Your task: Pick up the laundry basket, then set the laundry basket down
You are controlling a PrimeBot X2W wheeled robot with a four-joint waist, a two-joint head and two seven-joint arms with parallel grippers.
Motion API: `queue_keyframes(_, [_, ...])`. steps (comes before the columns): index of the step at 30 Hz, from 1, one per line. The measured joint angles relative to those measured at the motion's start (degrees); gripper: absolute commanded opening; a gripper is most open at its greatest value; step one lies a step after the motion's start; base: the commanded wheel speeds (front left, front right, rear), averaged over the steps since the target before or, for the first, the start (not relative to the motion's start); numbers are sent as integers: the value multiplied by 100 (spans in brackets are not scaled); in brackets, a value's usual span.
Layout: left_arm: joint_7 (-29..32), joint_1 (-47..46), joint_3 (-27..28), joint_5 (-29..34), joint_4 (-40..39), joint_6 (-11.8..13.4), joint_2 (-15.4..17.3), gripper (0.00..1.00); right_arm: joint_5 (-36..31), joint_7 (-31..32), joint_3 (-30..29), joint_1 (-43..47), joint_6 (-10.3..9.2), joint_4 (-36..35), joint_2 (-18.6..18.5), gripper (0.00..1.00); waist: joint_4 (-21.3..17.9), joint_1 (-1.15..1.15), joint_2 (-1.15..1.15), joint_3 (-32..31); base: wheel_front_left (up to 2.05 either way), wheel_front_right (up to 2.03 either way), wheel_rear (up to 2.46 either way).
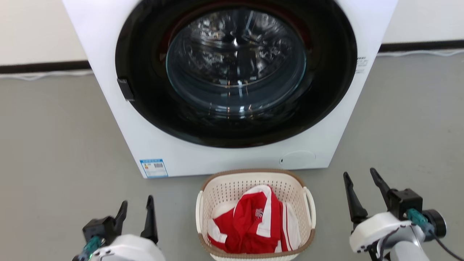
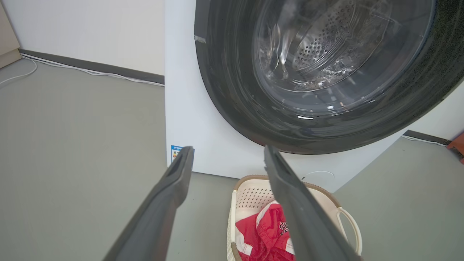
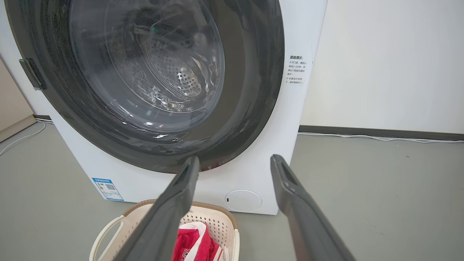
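The laundry basket [image 1: 232, 188] is a small cream plastic tub with perforated walls, a brown rim and white loop handles. It stands on the grey floor right in front of the washing machine, with a red and white garment [image 1: 253, 224] inside. My left gripper [image 1: 137, 204] hovers open to the basket's left, apart from it. On the other side my right gripper [image 1: 359, 175] is open too, clear of the right handle. From the left wrist the laundry basket [image 2: 250, 195] lies low behind open fingers; the right wrist sees the laundry basket [image 3: 214, 217] at the bottom.
A white front-loading washing machine [image 1: 181, 152] with a dark round door [image 1: 235, 72] rises directly behind the basket. Grey floor [image 1: 54, 145] spreads to both sides. A white cable [image 3: 380, 137] runs along the dark skirting at the wall.
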Motion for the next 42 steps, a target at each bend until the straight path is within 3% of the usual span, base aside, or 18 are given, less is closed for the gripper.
queue_keyframes(24, [0, 981, 477, -102, -881, 96, 12, 100, -92, -1, -79, 678, 0, -563, 141, 100, -167, 0, 0, -584, 0, 0, 0])
queue_keyframes(25, [1, 983, 475, -74, -853, 126, 5, 0, -107, 2, -79, 711, -2, -526, 148, 0, -166, 0, 0, -588, 0, 0, 0])
queue_keyframes(31, [8, 1196, 467, -98, -417, 127, -74, 0, -102, 29, -77, 1085, -5, -118, 229, 0, -166, 0, 0, -590, 0, 0, 0])
queue_keyframes(42, [209, 1225, 476, -673, -392, 77, -75, 0, 658, 198, -107, 1153, -5, -149, 235, 0, -155, 2, 0, -556, 0, 0, 0])
